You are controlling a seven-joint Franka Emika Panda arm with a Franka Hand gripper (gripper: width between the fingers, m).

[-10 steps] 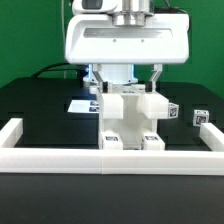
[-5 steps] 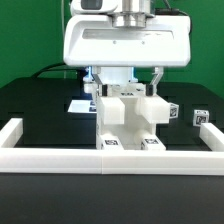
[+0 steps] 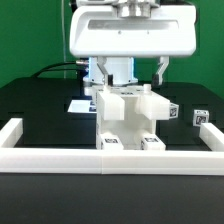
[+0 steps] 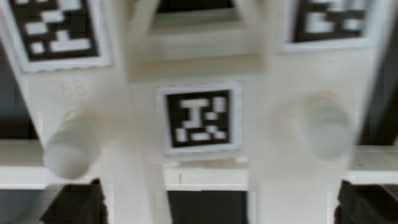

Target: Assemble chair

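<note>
While my gripper (image 3: 128, 78) hangs just over the chair (image 3: 130, 120), its two fingers (image 3: 160, 72) stand wide apart, and they hold nothing. The partly joined chair lies tipped over right behind the front rail of the border frame (image 3: 40, 158), near the middle of that rail and, as far as I can see, touching it.

I judge the chair to be light, stiff plastic, matte but smooth, so it can slip or tip if I press on one side only. The best hold, I think, is across one narrow post, with its flat faces between my pads. Joints that are not fully seated may come loose in a lift.

In the wrist view I see only close white bars and square tags (image 4: 199, 118), blurred at the edges, and I cannot tell which part each bar is. The wide white housing (image 3: 130, 35) on my wrist covers what lies farther behind the frame. A small tagged piece (image 3: 203, 117) behind the same rail is too small to name.
</note>
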